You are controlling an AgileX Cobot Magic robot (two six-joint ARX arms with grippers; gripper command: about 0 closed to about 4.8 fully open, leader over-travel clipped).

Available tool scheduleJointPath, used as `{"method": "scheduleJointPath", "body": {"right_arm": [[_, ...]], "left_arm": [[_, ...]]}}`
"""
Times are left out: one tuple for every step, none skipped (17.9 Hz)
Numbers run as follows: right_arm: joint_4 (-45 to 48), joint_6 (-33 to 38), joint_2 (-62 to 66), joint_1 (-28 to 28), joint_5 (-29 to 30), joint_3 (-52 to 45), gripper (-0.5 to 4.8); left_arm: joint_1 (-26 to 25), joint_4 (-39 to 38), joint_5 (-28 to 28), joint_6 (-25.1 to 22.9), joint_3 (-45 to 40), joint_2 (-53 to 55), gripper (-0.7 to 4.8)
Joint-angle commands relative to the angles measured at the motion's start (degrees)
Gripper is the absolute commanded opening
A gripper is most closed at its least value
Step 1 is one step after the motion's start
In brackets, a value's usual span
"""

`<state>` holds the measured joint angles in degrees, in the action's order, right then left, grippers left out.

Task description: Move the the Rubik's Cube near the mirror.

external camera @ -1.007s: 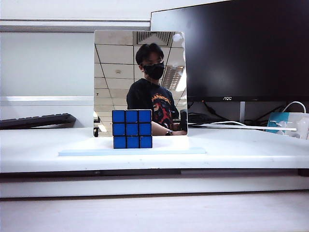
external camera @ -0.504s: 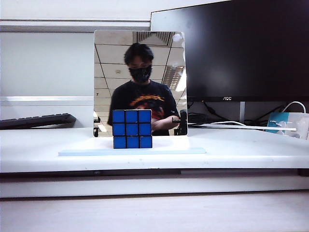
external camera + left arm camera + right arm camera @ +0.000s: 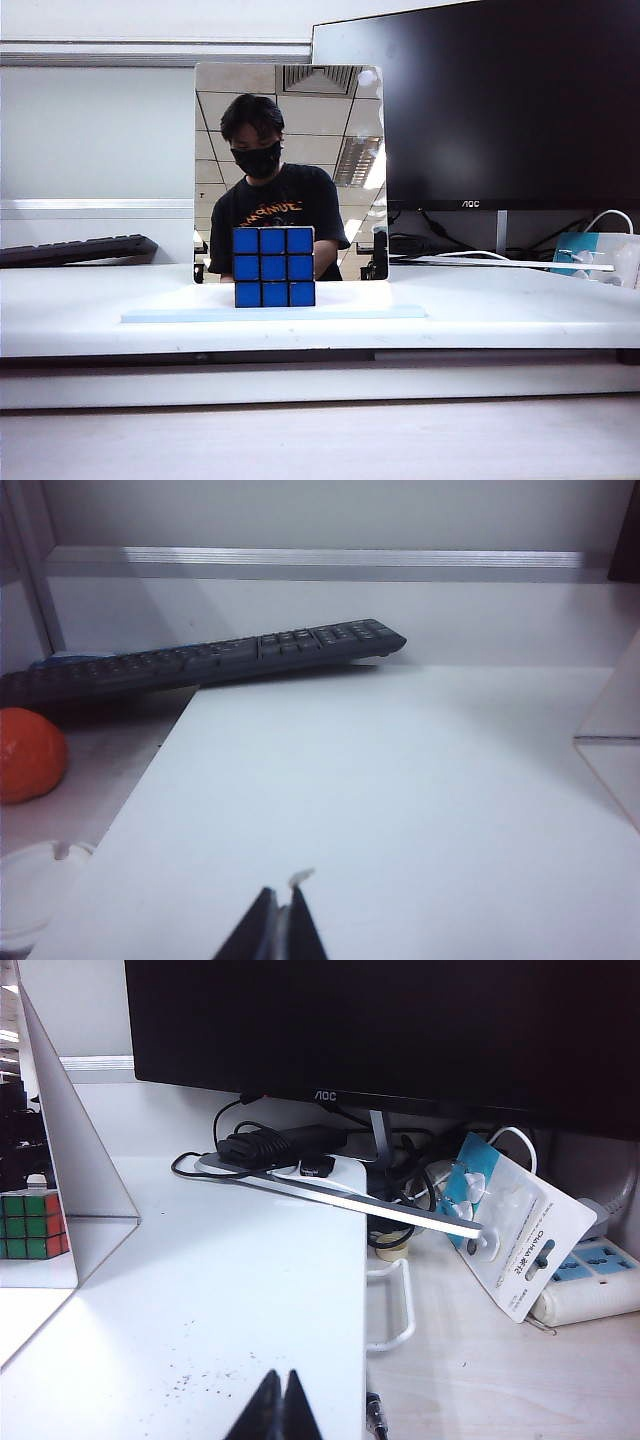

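Exterior view: the Rubik's Cube [image 3: 274, 267] stood on the mirror [image 3: 290, 150] base, hiding its lower middle; neither pincer showed. Left wrist view: left pincer [image 3: 280, 918] together, cut off. Right wrist view: right pincer [image 3: 279, 1400] together, cube partly hidden.

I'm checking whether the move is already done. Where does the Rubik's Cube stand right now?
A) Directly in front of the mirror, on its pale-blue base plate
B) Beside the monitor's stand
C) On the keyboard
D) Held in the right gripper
A: in the exterior view the Rubik's Cube stands in front of the mirror on its base plate, while the left gripper and right gripper are shut, holding nothing.
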<state>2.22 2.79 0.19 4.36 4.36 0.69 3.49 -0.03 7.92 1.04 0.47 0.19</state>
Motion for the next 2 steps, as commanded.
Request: {"method": "scheduleJointPath", "body": {"right_arm": [[1.0, 0.2, 0.0, 0.1, 0.3, -0.3, 0.00], [1.0, 0.2, 0.0, 0.1, 0.3, -0.3, 0.00]], "left_arm": [[0.0, 0.5, -0.2, -0.2, 0.1, 0.0, 0.22], [0.0, 0.5, -0.2, -0.2, 0.1, 0.0, 0.22]]}}
